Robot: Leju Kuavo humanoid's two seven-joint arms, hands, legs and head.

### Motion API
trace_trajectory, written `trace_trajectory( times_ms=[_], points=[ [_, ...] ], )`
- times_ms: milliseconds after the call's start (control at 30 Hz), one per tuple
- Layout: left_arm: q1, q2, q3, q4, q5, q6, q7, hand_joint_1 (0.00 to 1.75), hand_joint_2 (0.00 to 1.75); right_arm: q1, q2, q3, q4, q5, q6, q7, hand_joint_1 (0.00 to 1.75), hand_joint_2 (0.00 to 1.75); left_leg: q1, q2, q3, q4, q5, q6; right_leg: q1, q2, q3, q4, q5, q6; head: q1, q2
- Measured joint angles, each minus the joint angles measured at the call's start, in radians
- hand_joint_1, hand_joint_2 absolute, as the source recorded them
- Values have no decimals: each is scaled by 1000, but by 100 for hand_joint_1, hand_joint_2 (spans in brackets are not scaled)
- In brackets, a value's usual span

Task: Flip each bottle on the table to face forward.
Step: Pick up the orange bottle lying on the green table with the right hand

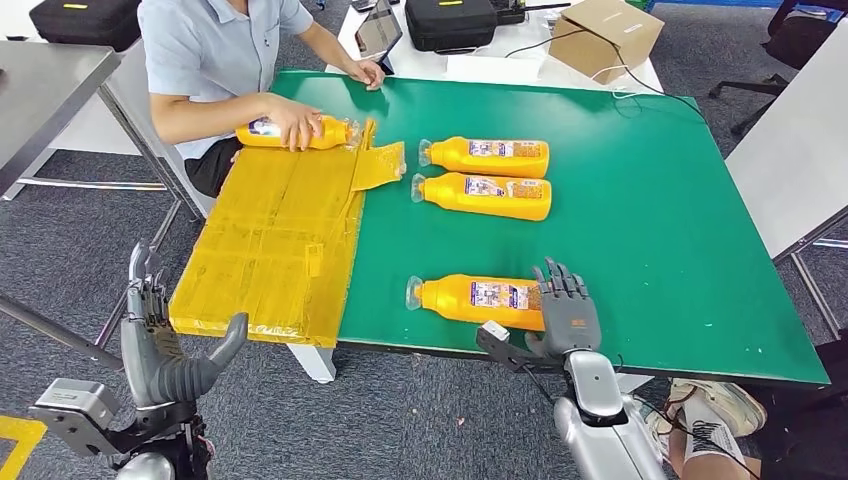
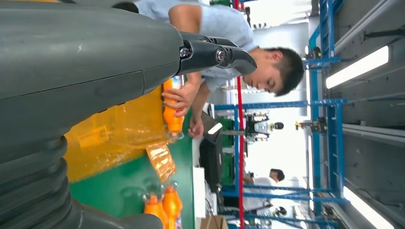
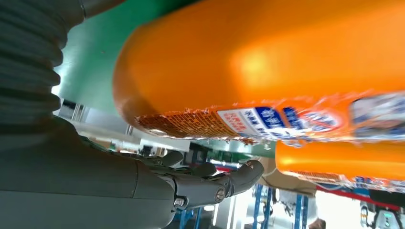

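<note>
Three orange bottles lie on their sides on the green table [image 1: 650, 220], caps to the left: the nearest [image 1: 475, 298], a middle one [image 1: 485, 195] and a far one [image 1: 490, 156]. My right hand [image 1: 565, 305] is at the nearest bottle's base end, fingers stretched out and apart, gripping nothing. The right wrist view shows that bottle [image 3: 267, 62] close beside my straight fingers [image 3: 229, 179]. A person's hand holds a fourth bottle [image 1: 300, 132] on the yellow board. My left hand [image 1: 160, 340] hangs open off the table's left front corner.
A yellow-taped board [image 1: 270, 240] overhangs the table's left edge. The person sits at the far left corner. A cardboard box [image 1: 605, 35], a black case [image 1: 450, 22] and a tablet [image 1: 378, 30] lie behind the table. A grey table [image 1: 800, 150] stands at left.
</note>
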Motion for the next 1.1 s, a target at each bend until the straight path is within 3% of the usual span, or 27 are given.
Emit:
trace_trajectory(
  times_ms=[100,133,300,567,767,867,967,1033,1100],
  points=[
    [-21,0,-1,15,10,-6,0,0,175,-64,-8,-10,109,-38,-23,-43,163,175,0,0,1,0,1,1,0,0,1,0,1,0,0,0],
    [-28,0,-2,21,13,-7,0,0,175,-83,-10,-12,144,-48,-27,-56,173,175,0,0,2,0,1,1,0,0,1,0,1,0,0,0],
    [-52,1,-6,44,24,-9,-1,0,175,-156,-13,-16,261,-75,-20,-87,173,175,0,1,4,0,1,1,0,0,4,0,1,0,0,0],
    [-61,2,-7,57,27,-10,-1,0,175,-202,-13,-20,324,-77,-14,-91,175,175,0,1,5,0,1,1,0,0,4,0,1,0,0,0],
    [-75,7,-8,69,57,-26,1,0,175,-258,-11,-24,377,-154,109,-136,175,175,0,2,10,0,0,1,0,0,3,-1,1,0,0,0],
    [-97,12,-10,90,78,-40,0,0,175,-287,-14,-30,416,-226,163,-237,175,175,0,2,14,0,-2,1,0,1,2,-1,0,0,0,0],
    [-122,17,-20,120,103,-43,-5,0,175,-283,-11,-47,431,-384,192,-447,175,175,0,5,15,0,-2,1,1,4,10,-1,1,0,0,0],
    [-134,16,-28,142,116,-19,5,0,175,-245,3,-66,409,-504,164,-573,175,175,0,5,14,0,-1,1,1,4,13,0,1,0,0,0],
    [-138,12,-35,166,120,24,25,0,175,-189,24,-76,352,-593,119,-624,175,175,0,5,12,0,-1,1,1,4,12,0,1,0,0,0]
  ],
)
